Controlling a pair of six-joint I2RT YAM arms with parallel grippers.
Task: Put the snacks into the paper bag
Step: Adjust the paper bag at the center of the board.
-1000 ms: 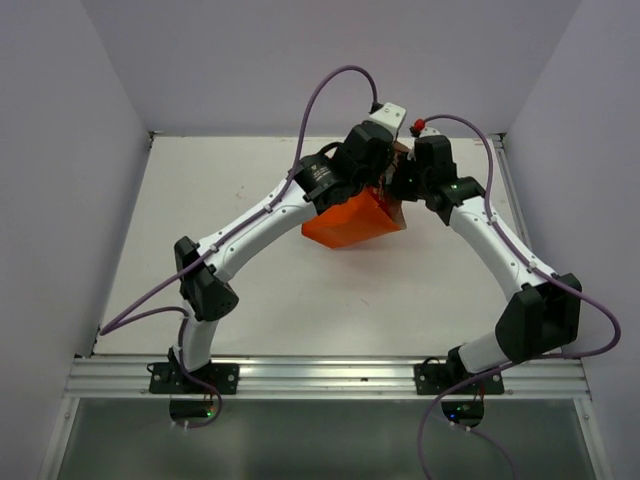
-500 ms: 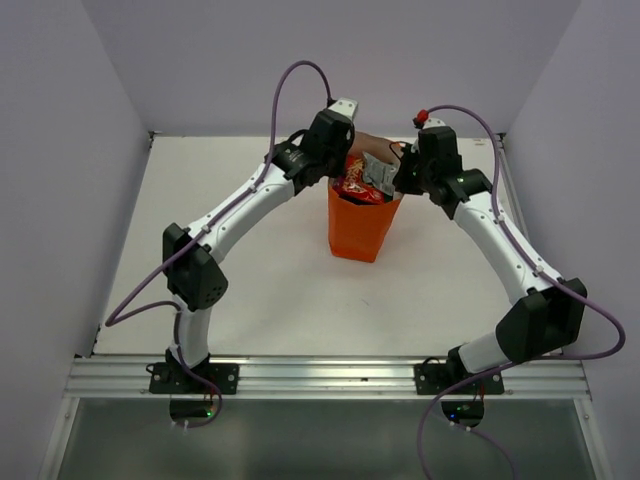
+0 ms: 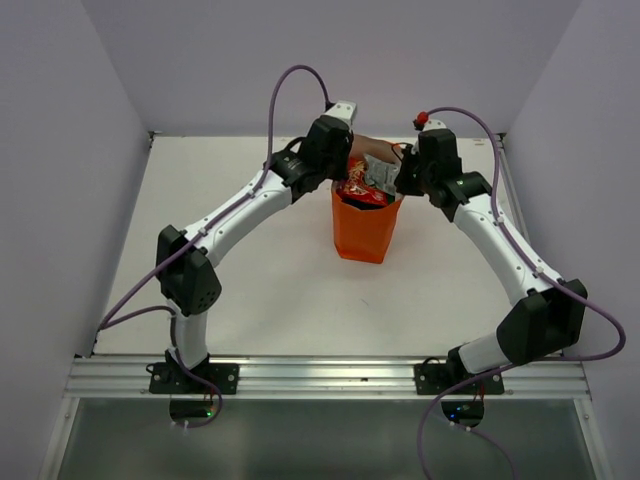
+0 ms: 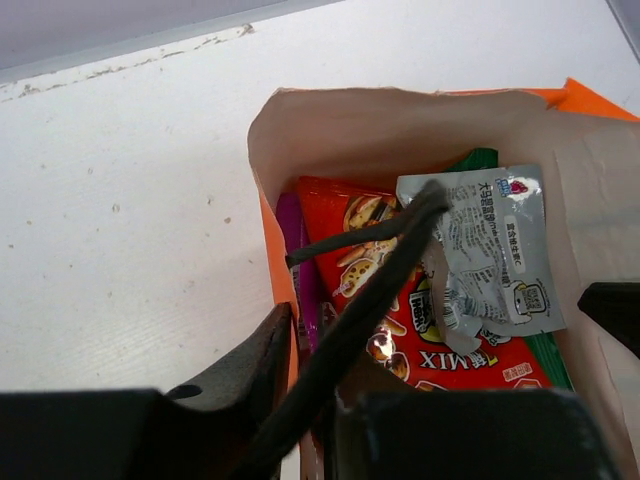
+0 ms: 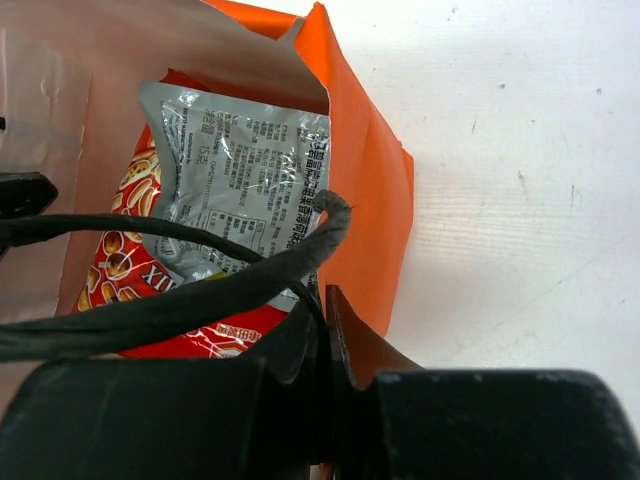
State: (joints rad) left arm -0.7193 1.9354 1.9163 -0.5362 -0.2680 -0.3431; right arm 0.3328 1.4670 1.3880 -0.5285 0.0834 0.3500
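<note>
Now paper bag (image 3: 362,232) upright, mouth facing up.

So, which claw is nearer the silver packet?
Right. The right claw sits at the rim of the paper bag, beside the silver packet; the left claw is at the opposite rim, across the red packet.

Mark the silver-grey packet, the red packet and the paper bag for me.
silver-grey packet (image 4: 490,240), left wrist view, middle of its face.
red packet (image 4: 332,205), left wrist view, upper left corner.
paper bag (image 3: 362,232), top external view, orange front wall.
</note>
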